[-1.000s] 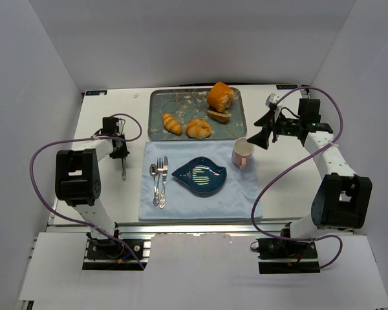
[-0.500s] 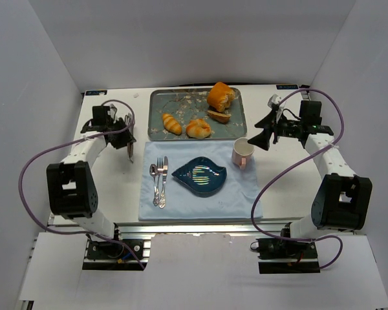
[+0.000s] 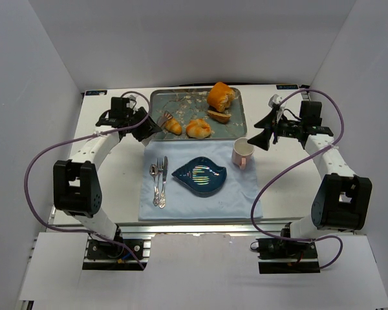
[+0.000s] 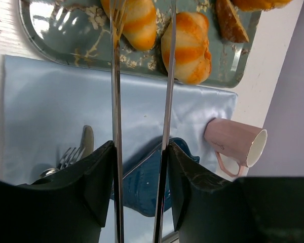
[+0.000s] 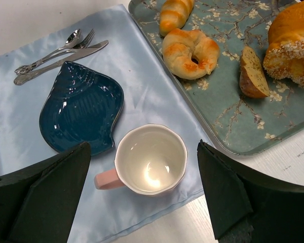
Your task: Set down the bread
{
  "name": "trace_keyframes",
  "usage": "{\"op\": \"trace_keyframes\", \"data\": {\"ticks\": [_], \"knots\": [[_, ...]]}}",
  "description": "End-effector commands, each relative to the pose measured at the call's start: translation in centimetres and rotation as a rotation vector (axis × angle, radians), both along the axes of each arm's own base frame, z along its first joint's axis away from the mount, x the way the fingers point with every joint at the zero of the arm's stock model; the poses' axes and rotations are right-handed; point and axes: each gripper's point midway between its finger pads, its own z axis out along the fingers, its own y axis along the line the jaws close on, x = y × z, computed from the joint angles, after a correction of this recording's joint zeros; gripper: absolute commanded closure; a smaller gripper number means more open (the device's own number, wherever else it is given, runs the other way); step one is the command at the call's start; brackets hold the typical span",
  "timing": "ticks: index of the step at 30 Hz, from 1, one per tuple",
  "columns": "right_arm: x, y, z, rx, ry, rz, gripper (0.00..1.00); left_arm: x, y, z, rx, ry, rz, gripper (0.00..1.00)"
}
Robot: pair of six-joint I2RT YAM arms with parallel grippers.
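Note:
The bread, a small striped golden roll [image 3: 172, 123], lies at the left of the grey patterned tray [image 3: 156, 103]. My left gripper [image 3: 146, 125] holds metal tongs [image 3: 160, 121] that reach over the tray's left edge. In the left wrist view the tongs' two arms [image 4: 115, 101] stand apart, and the roll [image 4: 139, 23] lies between their tips. I cannot tell if they touch it. My left gripper [image 4: 140, 152] is at the tray's left edge. My right gripper [image 3: 264, 130] is open and empty, above the pink mug [image 5: 150, 160]. The roll also shows in the right wrist view [image 5: 175, 13].
A rounder bun [image 3: 198, 128], a large orange loaf [image 3: 220, 97] and a cut slice [image 5: 252, 73] share the tray. On the blue cloth [image 3: 181, 206] lie a dark blue leaf-shaped plate [image 3: 200, 174], cutlery [image 3: 160, 182] and the mug [image 3: 243, 153].
My left arm has swung from the table's left side to the tray, carrying the tongs to the roll. The right arm has hardly moved.

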Motion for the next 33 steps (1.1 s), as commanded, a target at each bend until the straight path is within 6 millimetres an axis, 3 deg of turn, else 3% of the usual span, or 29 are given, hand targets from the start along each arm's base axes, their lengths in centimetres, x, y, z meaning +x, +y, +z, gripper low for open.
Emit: {"op": "trace_keyframes", "data": {"ticks": [1, 4, 12, 18, 25, 33], "knots": [[-0.4, -0.2, 1.4, 0.015, -0.056, 0.011, 0.11, 1.1, -0.6, 2.0, 0.006, -0.015, 0.021, 0.46], [-0.4, -0.4, 1.5, 0.015, -0.061, 0.007, 0.11, 1.1, -0.5, 1.3, 0.045, 0.025, 0.039, 0.46], [-0.9, -0.8, 1.0, 0.023, -0.047, 0.001, 0.11, 0.4, 0.2, 2.2, 0.096, 0.054, 0.047, 0.45], [-0.9, -0.8, 1.0, 0.029, -0.046, 0.005, 0.11, -0.3, -0.6, 0.4, 0.078, 0.099, 0.016, 0.44], [-0.9, -0.8, 0.9, 0.030, -0.040, 0.003, 0.10, 0.3, -2.1, -0.5, 0.038, 0.098, -0.014, 0.42], [-1.1, -0.8, 0.8, 0.030, -0.035, -0.001, 0.11, 0.1, -2.3, -2.0, 0.049, 0.133, -0.026, 0.42]]}}
